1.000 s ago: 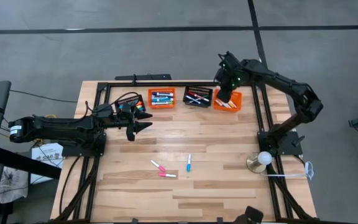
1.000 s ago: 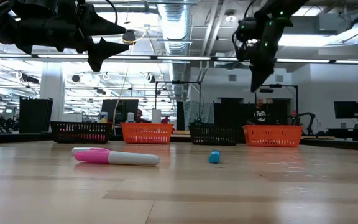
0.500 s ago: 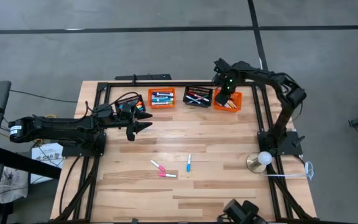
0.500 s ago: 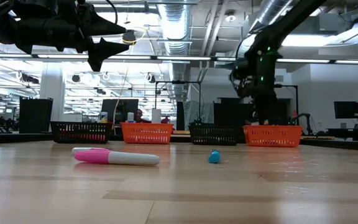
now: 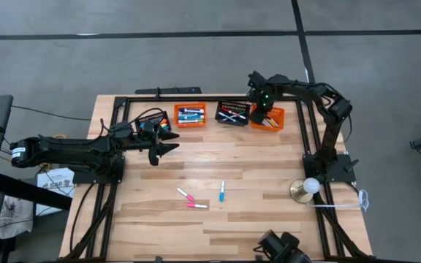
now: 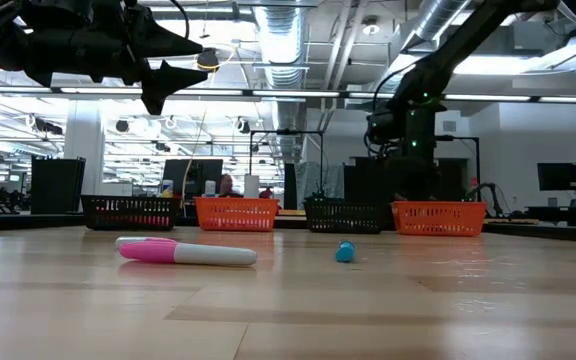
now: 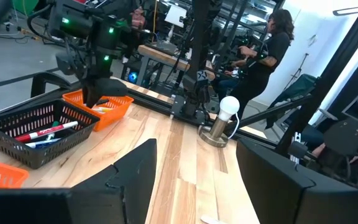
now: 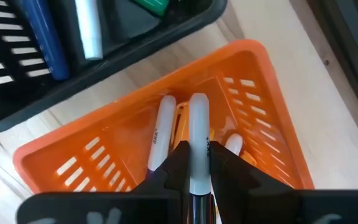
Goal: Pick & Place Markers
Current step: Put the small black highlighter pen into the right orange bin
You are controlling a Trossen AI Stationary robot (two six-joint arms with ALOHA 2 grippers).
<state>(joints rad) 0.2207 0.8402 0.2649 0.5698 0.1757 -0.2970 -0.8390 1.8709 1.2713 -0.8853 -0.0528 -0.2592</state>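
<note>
Because the right gripper (image 8: 197,171) hangs low over the orange basket (image 5: 269,117) at the table's far edge, its fingers pinching a white-barrelled marker (image 8: 197,134) aimed at those already inside, this looks like a drop-off. Three markers (image 5: 196,199) lie mid-table, while the left gripper (image 5: 168,141) waits half open and empty beside the leftmost basket.

I can find almost no text that I am able to read. In the left wrist view, a small white mark that looks like an "X" stands on the dark post (image 7: 199,78) at the far side of the table. One white marker (image 8: 158,138) in the orange basket (image 8: 261,106) has tiny dark print on its body, but I cannot read it.
</note>
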